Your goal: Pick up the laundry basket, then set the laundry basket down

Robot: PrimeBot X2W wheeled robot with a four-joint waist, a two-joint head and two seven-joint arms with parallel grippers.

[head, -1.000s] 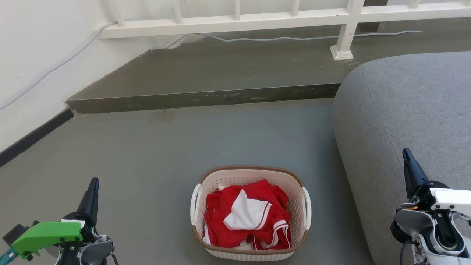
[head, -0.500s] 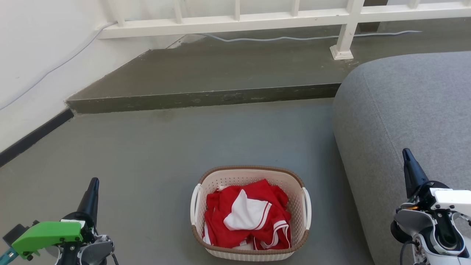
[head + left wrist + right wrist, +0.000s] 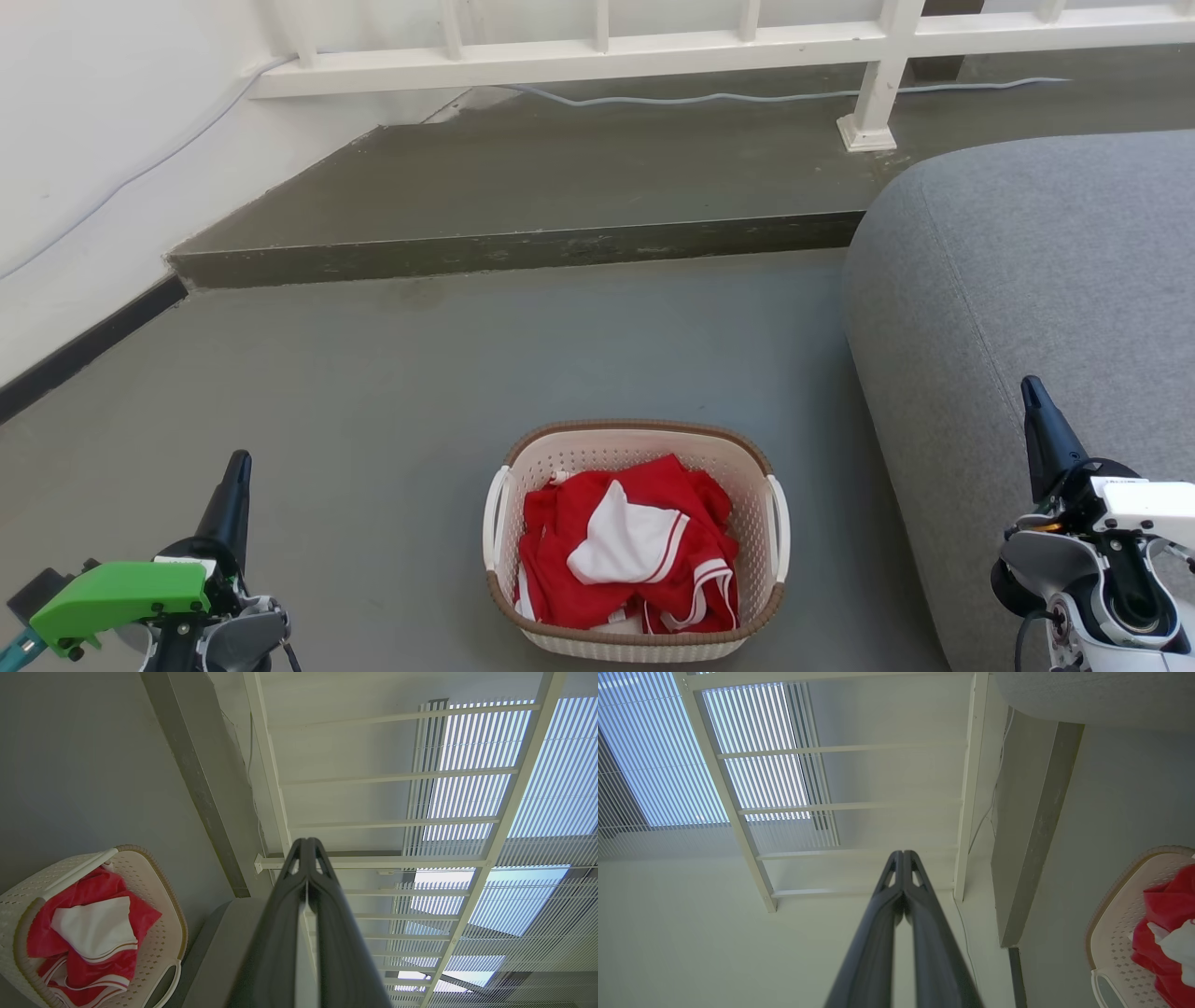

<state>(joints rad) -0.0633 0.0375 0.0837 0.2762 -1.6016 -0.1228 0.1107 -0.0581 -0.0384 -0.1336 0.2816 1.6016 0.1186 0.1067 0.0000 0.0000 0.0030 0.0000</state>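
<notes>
**Basket on floor, grippers clear of it**

Basket [image 3: 638, 427] sits upright on grey floor [image 3: 373, 392], clothes [image 3: 653, 504] inside, near sofa [image 3: 1046, 280]. L gripper [image 3: 240, 459] and R gripper [image 3: 1031, 387]: fingers pressed together, holding nothing, well apart from basket, one each side. Fits pre-lift or post-set-down; can't tell which. Floor looks flat, smooth. Beyond: raised step [image 3: 523, 247], white railing [image 3: 597, 56], wall [image 3: 93, 140].

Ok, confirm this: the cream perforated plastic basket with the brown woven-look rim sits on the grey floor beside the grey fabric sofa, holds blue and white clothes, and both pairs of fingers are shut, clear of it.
Not quite. The clothes in the cream perforated plastic basket are red and white, not blue, as the head view shows. Everything else stands.
</notes>
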